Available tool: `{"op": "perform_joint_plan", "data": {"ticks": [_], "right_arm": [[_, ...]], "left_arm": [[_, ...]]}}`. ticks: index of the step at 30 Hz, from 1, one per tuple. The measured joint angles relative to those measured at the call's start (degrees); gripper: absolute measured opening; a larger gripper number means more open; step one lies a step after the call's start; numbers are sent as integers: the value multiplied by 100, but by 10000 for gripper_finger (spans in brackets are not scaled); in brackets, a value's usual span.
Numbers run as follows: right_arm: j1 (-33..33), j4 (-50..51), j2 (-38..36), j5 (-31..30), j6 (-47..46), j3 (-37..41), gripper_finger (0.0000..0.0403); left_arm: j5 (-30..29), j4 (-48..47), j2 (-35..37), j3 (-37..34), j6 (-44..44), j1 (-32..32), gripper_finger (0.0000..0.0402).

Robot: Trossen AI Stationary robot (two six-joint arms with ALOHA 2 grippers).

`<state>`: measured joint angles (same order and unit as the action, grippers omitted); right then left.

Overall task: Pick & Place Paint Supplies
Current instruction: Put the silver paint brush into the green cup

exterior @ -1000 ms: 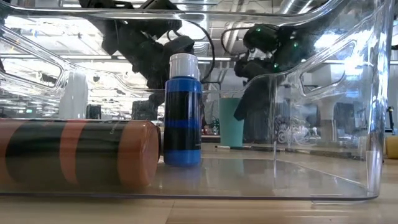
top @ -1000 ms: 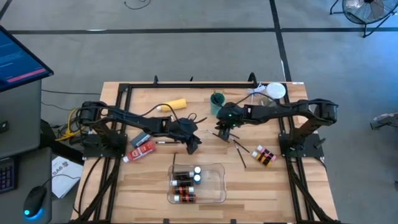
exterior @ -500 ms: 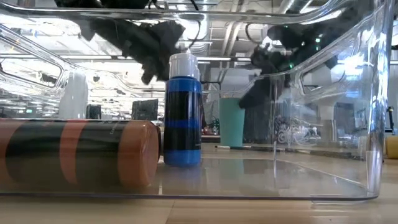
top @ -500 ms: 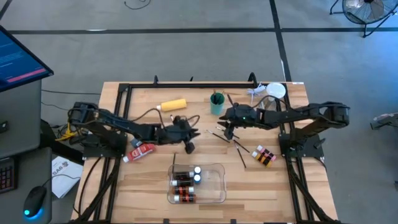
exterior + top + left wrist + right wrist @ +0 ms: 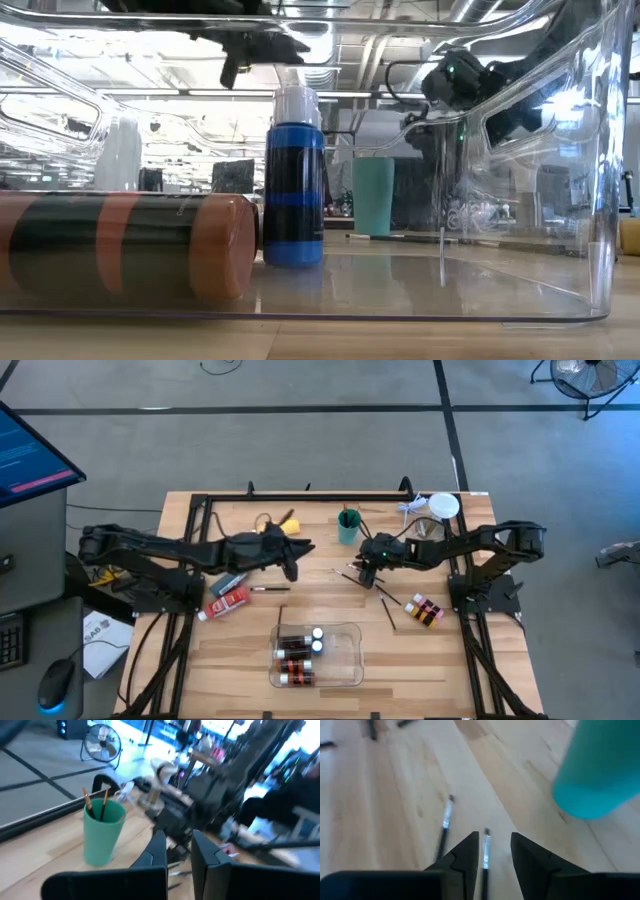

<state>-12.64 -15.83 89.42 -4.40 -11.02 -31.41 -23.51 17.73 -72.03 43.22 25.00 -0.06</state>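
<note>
Partway through, by the look of it: the clear plastic tray (image 5: 352, 672) at lower centre of the high view already held a cluster of small white-capped bottles (image 5: 298, 650), and through its glossy, curved wall in the low view a blue bottle (image 5: 293, 180) stood upright beside a fat brown-and-dark striped one (image 5: 125, 246) lying on its side. Plenty was left out on the pale wood table (image 5: 500, 680), though: a red tube (image 5: 228, 601) at left of centre, the smooth yellow bottle (image 5: 290, 523) near the upper middle, a cluster of small paint pots at right, and thin dark brushes (image 5: 385, 600) scattered just right of centre. The teal cup (image 5: 348, 526), matte and tapered, held two slim brushes (image 5: 95, 800) with copper ferrules. The right gripper (image 5: 366, 568) hovered low over the loose brushes, fingers (image 5: 465, 855) spread apart with one silver-ferruled brush (image 5: 485, 851) lying in the gap between them, not pinched. The left gripper (image 5: 291, 563) hung above the table near the yellow bottle, fingers (image 5: 156, 851) slightly parted and empty. My read: brush pick-up was next.
</note>
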Motion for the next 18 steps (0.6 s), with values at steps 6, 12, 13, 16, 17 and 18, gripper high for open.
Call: {"op": "perform_joint_plan", "data": {"ticks": [6, 12, 13, 16, 17, 18], "right_arm": [[-17, -126, 196, 7, -40, 5, 107], [190, -500, 494, 11, -122, -1, 107], [226, -543, 560, 13, -100, -1, 107], [297, -654, 806, -5, -95, -13, 107], [309, -709, 870, -6, -150, -23, 107], [329, -734, 912, -6, -224, -30, 107]], "left_arm": [[-29, 132, 512, 0, 294, -23, 2], [12, 167, 642, 2, 540, -52, 2], [56, 155, 640, 2, 530, -79, 2], [95, 24, 579, 7, 263, -154, 2], [101, -159, 563, 6, 160, -158, 2], [109, -356, 557, 4, 72, -157, 2]]}}
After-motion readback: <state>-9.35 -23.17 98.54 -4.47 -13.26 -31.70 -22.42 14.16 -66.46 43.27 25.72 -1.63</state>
